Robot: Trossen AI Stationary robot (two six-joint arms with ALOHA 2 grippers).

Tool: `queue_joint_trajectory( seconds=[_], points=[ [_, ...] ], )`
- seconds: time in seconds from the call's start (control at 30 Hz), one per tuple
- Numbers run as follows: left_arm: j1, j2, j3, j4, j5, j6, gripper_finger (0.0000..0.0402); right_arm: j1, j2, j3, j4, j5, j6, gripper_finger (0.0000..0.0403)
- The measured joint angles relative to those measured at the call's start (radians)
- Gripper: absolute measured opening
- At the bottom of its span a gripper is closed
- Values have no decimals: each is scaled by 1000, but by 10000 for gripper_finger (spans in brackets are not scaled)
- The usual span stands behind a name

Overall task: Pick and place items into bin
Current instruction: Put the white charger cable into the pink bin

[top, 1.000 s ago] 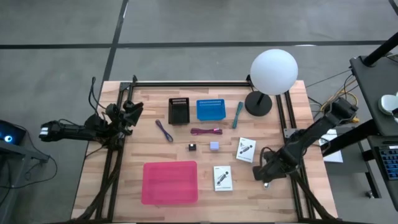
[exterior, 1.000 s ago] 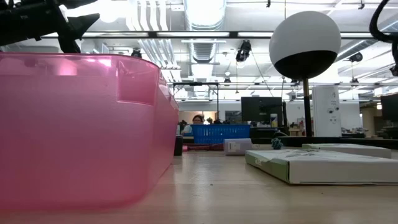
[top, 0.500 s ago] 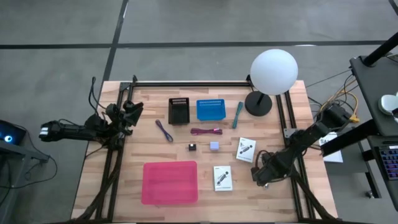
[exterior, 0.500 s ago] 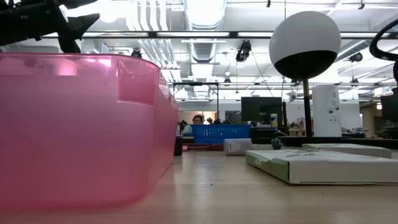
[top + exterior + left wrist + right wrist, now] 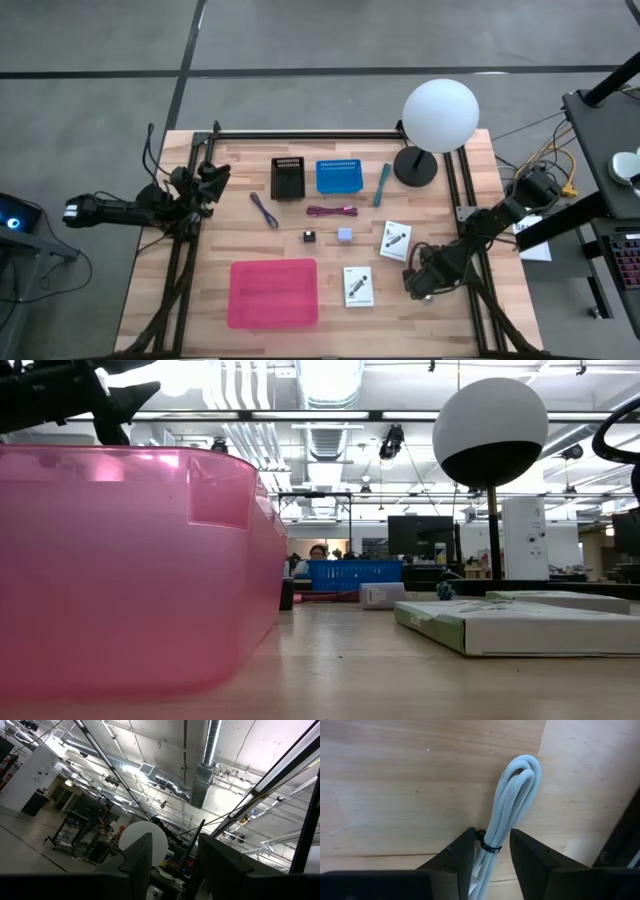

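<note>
The items lie on the wooden table in the high view: purple strap (image 5: 264, 210), maroon cable (image 5: 332, 211), teal pen-like tool (image 5: 383, 184), black cube (image 5: 309, 236), lavender cube (image 5: 344, 234) and two white cards (image 5: 395, 241) (image 5: 358, 286). The pink bin (image 5: 274, 292) stands near the front edge. My right gripper (image 5: 420, 276) is low over the table, right of the cards, and open. In its wrist view (image 5: 492, 857) the fingers stand on either side of a pale grey looped cord (image 5: 515, 795) bound with a black tie. My left gripper (image 5: 210, 180) waits at the left edge, open, pointing up.
A black basket (image 5: 288, 178) and a blue basket (image 5: 338, 176) stand at the far side. A lamp with a white globe (image 5: 440, 115) rises at the far right corner. Black frame rails run along both table sides. The bin (image 5: 130, 560) fills the low view's left.
My right arm has shifted a little toward the table's left, bringing its gripper slightly closer to the cards. The items have not moved.
</note>
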Motion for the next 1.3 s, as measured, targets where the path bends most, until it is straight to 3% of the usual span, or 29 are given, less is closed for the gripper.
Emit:
queue_joint_trajectory(
  seconds=[0.37,0.63,0.9,1.07,1.3],
  points=[
    [0,0,0,-1,0,0,144,0,0,-1,13,3,-10,41],
    [0,0,0,-1,0,0,144,0,-15,2,38,9,-10,33],
    [-1,2,0,-1,0,0,144,0,-37,96,45,122,-44,34],
    [-1,0,0,-1,0,0,144,0,-37,166,44,270,-67,36],
    [0,0,0,1,0,-1,144,0,-37,238,42,599,-189,37]
  ],
)
